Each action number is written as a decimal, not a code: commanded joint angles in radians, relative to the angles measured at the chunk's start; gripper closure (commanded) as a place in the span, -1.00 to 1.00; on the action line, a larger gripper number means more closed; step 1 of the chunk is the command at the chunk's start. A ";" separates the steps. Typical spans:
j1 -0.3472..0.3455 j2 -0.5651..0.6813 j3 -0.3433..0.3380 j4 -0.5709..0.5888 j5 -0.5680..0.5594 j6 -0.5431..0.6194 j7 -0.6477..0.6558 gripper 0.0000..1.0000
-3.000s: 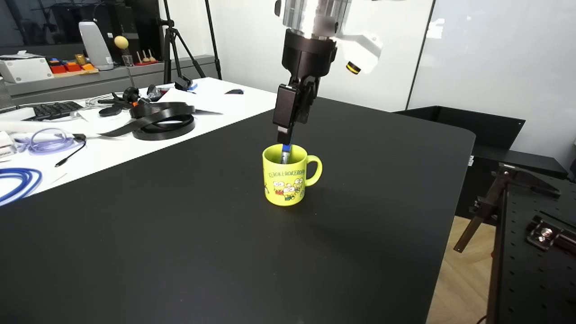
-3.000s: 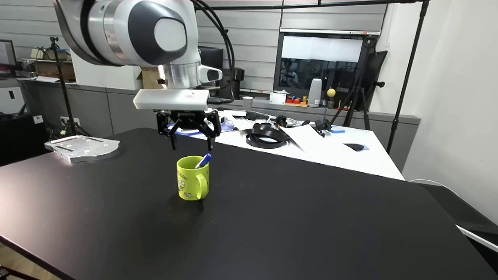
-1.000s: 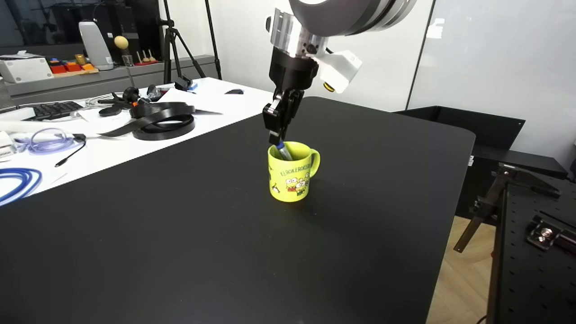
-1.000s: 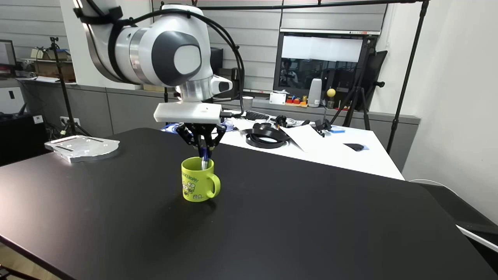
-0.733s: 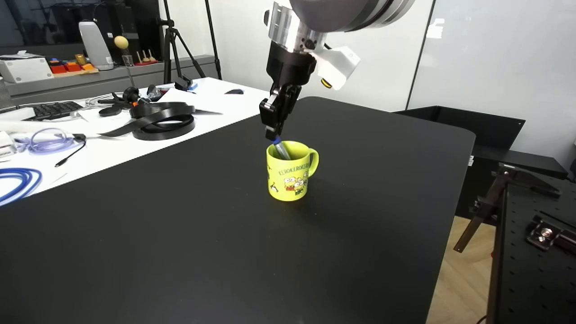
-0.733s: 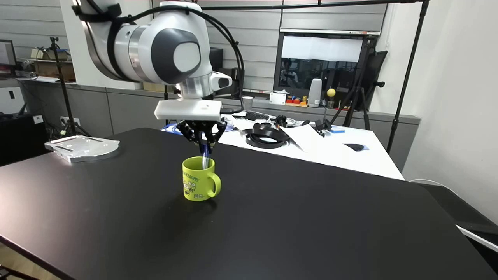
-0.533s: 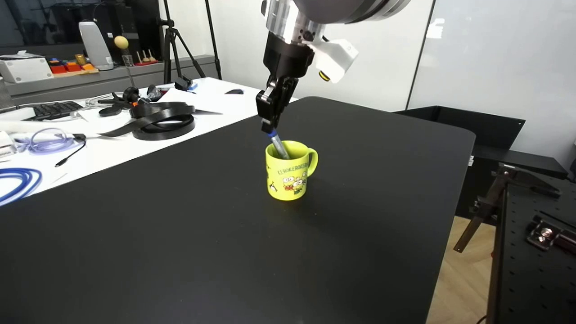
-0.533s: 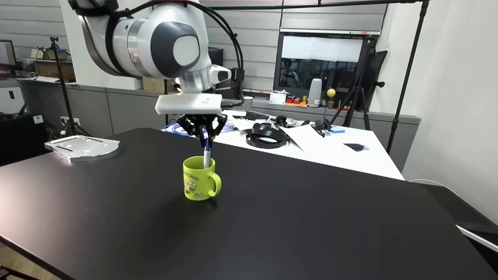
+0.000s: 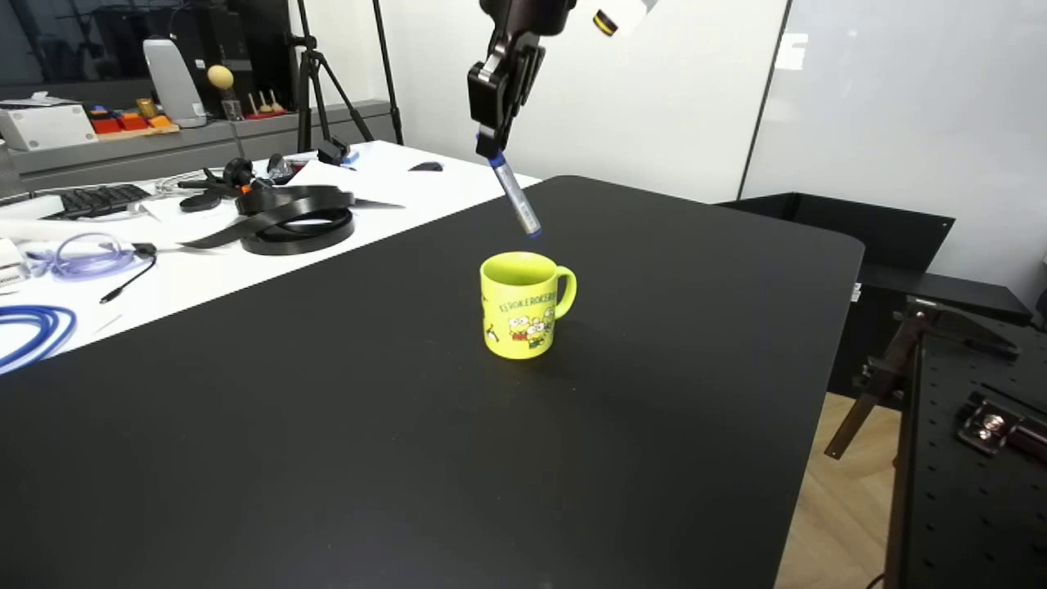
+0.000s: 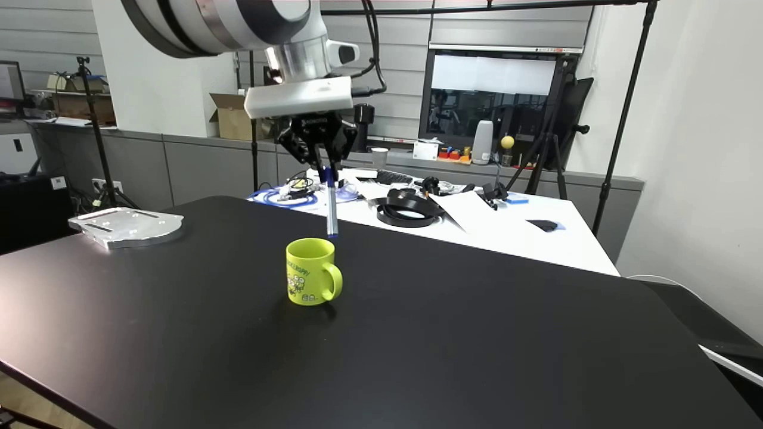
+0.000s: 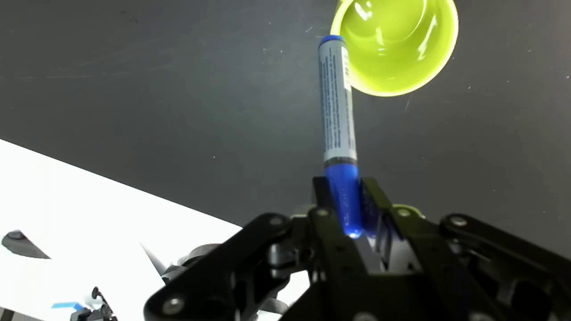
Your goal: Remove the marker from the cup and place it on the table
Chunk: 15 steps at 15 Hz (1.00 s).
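The marker has a blue cap and a grey printed barrel. My gripper is shut on its capped end, as the wrist view shows. The barrel slants down out of the jaws, its lower blue tip hanging free in the air. Below and slightly to the side stands the yellow cup, upright; its inside holds nothing that I can see. In both exterior views the marker's tip is higher than the cup's rim and apart from it. The cup rests on the black table.
A white table adjoins the black one, with a coiled black strap, cables and a keyboard on it. A pale metal plate lies near the black table's far edge. Beyond another edge is a dark perforated bench with clamps.
Three seconds ago the jaws were open above the cup with the marker inside. They then closed on its cap, and the gripper has risen, drawing the marker clear. The cup has shifted slightly.
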 commanded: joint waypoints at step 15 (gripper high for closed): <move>-0.048 0.147 -0.076 0.082 0.067 -0.126 0.008 0.90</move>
